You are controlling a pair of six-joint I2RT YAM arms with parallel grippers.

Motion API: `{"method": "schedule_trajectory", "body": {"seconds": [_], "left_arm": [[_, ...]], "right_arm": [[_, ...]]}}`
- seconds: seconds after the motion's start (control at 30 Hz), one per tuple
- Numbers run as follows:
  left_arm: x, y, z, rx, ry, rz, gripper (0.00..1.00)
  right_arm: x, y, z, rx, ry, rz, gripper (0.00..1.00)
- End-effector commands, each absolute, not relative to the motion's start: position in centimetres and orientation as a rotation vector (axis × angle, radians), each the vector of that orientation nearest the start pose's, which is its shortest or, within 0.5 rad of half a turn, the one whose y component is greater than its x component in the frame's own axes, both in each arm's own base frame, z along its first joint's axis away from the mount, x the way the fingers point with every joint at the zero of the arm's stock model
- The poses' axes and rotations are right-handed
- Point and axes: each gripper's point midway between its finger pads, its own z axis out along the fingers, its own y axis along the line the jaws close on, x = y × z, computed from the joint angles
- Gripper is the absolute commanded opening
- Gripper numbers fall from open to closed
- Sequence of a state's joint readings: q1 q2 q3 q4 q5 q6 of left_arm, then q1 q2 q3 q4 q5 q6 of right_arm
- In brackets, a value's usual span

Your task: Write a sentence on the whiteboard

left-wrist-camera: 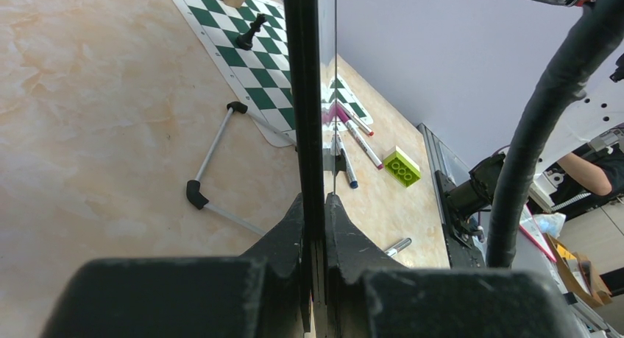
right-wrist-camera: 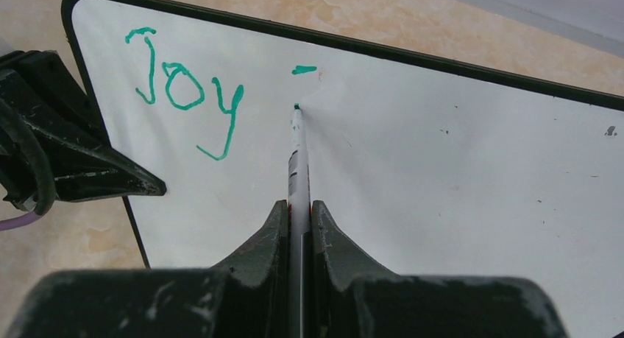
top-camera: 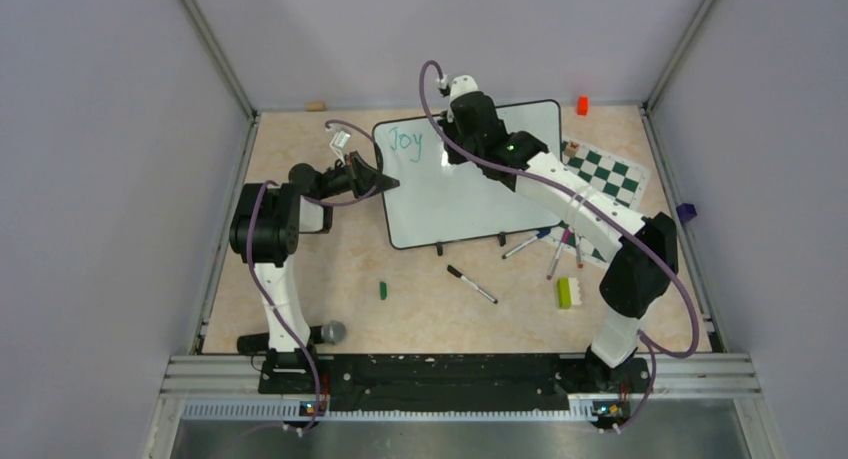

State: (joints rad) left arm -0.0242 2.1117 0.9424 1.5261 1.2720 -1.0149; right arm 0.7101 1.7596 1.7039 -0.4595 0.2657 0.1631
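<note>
The tan marbled surface [top-camera: 330,269] is sitting inside plain grey walls, and your board [top-camera: 470,204] is resting toward its back middle, between the two arms, with its right edge just beside the chess mat [top-camera: 610,174]. Spare pens [top-camera: 471,284] are lying loose in front of it.

Your left pincer [left-wrist-camera: 315,205] is clamping shut on the board's left edge, which looks like bracing it against the writing pressure. Your right pincer [right-wrist-camera: 298,209] is gripping a marker [right-wrist-camera: 296,157] between closed fingers. The marker's green tip is touching the board just right of the first word.

You are early in the job. The sentence [right-wrist-camera: 180,87] is showing one finished word, "Joy", in teal near the top left corner. A short dash [right-wrist-camera: 304,70] is sitting just above the tip, and it is probably the first mark of the second word. The tip below it is only starting a stroke. Nothing else is written, and the white area to the right of the writing and below it is bare apart from a few specks.

So you are facing most of the writing: the rest of this word and whatever is following it. There is plenty of room along this line and underneath. The left grip is looking secure enough for you to carry on.
</note>
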Motion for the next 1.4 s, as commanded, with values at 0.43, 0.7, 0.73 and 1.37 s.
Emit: {"method": "schedule_trajectory", "body": {"seconds": [0.43, 0.7, 0.73, 1.37], "left_arm": [[36.2, -20.0, 13.3, 0.866, 1.514, -1.538, 0.0], [36.2, -20.0, 13.4, 0.866, 1.513, -1.537, 0.0], [36.2, -20.0, 13.4, 0.865, 1.513, -1.536, 0.0], [36.1, -20.0, 13.4, 0.867, 1.511, -1.534, 0.0]], "right_arm": [[42.3, 30.0, 27.9, -0.383, 2.013, 0.238, 0.0], [40.8, 29.6, 27.4, -0.388, 2.04, 0.278, 0.0], [40.6, 29.6, 27.3, -0.389, 2.043, 0.284, 0.0], [39.2, 29.4, 27.9, -0.413, 2.063, 0.317, 0.0]]}}
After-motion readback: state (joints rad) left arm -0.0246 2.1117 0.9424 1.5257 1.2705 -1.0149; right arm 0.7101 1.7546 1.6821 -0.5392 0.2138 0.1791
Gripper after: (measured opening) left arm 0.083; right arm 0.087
